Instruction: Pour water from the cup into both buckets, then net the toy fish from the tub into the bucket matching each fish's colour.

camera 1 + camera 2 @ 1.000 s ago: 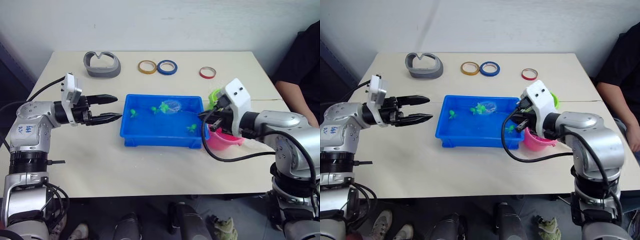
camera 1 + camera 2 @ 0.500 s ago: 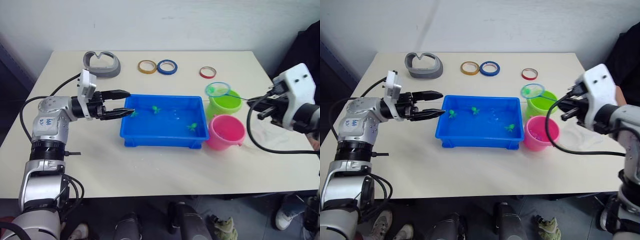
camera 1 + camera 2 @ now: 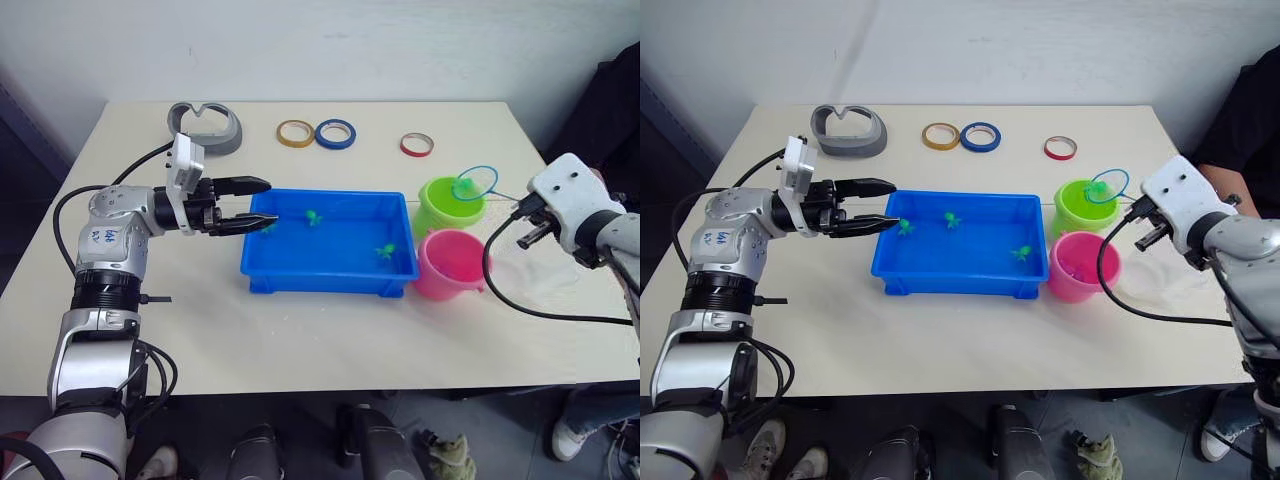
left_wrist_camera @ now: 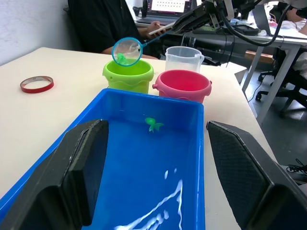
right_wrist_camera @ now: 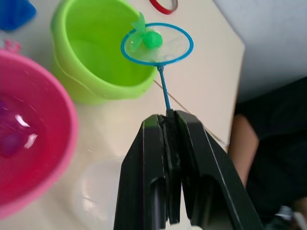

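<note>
The blue tub (image 3: 330, 262) sits mid-table holding water and three green toy fish (image 3: 383, 250). At its right stand the green bucket (image 3: 446, 203) and the pink bucket (image 3: 452, 264), the pink one with pink fish (image 5: 12, 141) inside. My right gripper (image 5: 169, 117) is shut on the handle of a small blue net (image 5: 157, 44). The net carries one green fish (image 5: 152, 38) and hangs over the green bucket's far rim. The clear cup (image 4: 184, 58) stands just to the right of the pink bucket. My left gripper (image 3: 266, 201) is open at the tub's left end.
Yellow tape (image 3: 295, 133), blue tape (image 3: 334, 134), red tape (image 3: 415, 145) and a grey curved holder (image 3: 205, 128) lie along the table's far side. A person (image 3: 612, 110) in black sits at the right edge.
My right gripper lifted the net out of the tub with a green fish and carried it right, over the green bucket. The left gripper moved right to the tub's left end.
</note>
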{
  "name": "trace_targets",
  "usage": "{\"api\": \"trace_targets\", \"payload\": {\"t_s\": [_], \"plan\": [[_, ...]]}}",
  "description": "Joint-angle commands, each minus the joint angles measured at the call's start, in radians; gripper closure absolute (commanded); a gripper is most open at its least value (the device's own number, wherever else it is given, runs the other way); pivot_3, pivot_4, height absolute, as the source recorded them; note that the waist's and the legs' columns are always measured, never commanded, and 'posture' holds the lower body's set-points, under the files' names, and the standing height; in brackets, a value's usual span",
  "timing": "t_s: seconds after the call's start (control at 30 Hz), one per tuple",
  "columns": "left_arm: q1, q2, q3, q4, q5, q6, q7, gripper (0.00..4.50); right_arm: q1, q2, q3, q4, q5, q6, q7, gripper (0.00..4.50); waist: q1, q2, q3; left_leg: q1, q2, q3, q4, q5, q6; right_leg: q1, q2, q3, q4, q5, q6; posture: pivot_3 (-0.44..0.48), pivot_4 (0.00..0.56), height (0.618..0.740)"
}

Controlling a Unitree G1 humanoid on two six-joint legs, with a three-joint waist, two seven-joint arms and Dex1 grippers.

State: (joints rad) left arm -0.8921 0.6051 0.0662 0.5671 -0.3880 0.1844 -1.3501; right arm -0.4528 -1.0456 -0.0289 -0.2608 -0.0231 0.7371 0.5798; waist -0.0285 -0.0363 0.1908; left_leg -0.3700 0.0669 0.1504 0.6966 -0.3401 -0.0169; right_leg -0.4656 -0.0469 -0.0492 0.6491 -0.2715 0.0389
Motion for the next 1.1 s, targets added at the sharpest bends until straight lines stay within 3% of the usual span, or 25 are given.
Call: {"api": "trace_targets", "payload": {"t_s": [0.03, 0.2, 0.4, 0.7, 0.93, 1.1], "plan": [[-0.013, 0.013, 0.015, -0.013, -0.002, -0.008, -0.004, 0.90, 0.011, -0.054, 0.020, -0.012, -0.105, -0.129, -0.023, 4.50, -0.001, 0.000, 0.000, 0.000, 0.000, 0.000, 0.000, 0.000, 0.000, 0.000, 0.000, 0.000, 0.000, 0.000, 0.000, 0.000, 0.150, 0.727], [-0.014, 0.004, 0.013, -0.015, -0.003, -0.006, -0.003, 0.90, 0.063, -0.155, 0.106, -0.023, -0.319, -0.337, -0.055, 4.50, 0.000, 0.000, 0.000, 0.000, 0.000, 0.002, 0.000, 0.000, -0.001, 0.000, 0.000, 0.000, 0.000, 0.000, 0.000, 0.000, 0.150, 0.727], [-0.016, 0.003, 0.013, -0.011, -0.003, -0.007, -0.005, 0.90, 0.128, -0.245, 0.112, -0.010, -0.493, -0.552, -0.067, 4.50, 0.000, 0.001, 0.000, 0.001, 0.000, 0.003, 0.000, 0.000, -0.001, 0.000, 0.000, 0.000, 0.000, 0.000, 0.000, 0.000, 0.150, 0.727], [-0.015, 0.003, 0.013, -0.011, -0.003, -0.007, -0.005, 0.90, 0.174, -0.277, 0.106, 0.041, -0.742, -0.727, -0.146, 4.50, -0.001, 0.001, 0.000, 0.002, 0.001, 0.004, 0.001, 0.001, -0.002, 0.000, 0.000, 0.001, 0.002, 0.000, 0.000, 0.000, 0.150, 0.727], [-0.012, 0.005, 0.015, -0.012, -0.003, -0.008, -0.005, 0.90, 0.178, -0.251, 0.082, 0.070, -0.806, -0.772, -0.153, 4.50, -0.002, 0.001, 0.000, 0.003, 0.001, 0.005, 0.002, 0.002, -0.003, 0.000, 0.001, 0.001, 0.003, 0.000, 0.000, 0.000, 0.150, 0.727], [-0.008, 0.017, 0.023, -0.014, -0.006, -0.006, -0.006, 0.90, 0.145, -0.193, -0.024, 0.001, -0.651, -0.717, -0.049, 4.50, -0.002, 0.001, 0.000, 0.003, 0.001, 0.005, 0.002, 0.002, -0.003, 0.000, 0.001, 0.002, 0.004, 0.000, 0.000, 0.000, 0.150, 0.727]]}}
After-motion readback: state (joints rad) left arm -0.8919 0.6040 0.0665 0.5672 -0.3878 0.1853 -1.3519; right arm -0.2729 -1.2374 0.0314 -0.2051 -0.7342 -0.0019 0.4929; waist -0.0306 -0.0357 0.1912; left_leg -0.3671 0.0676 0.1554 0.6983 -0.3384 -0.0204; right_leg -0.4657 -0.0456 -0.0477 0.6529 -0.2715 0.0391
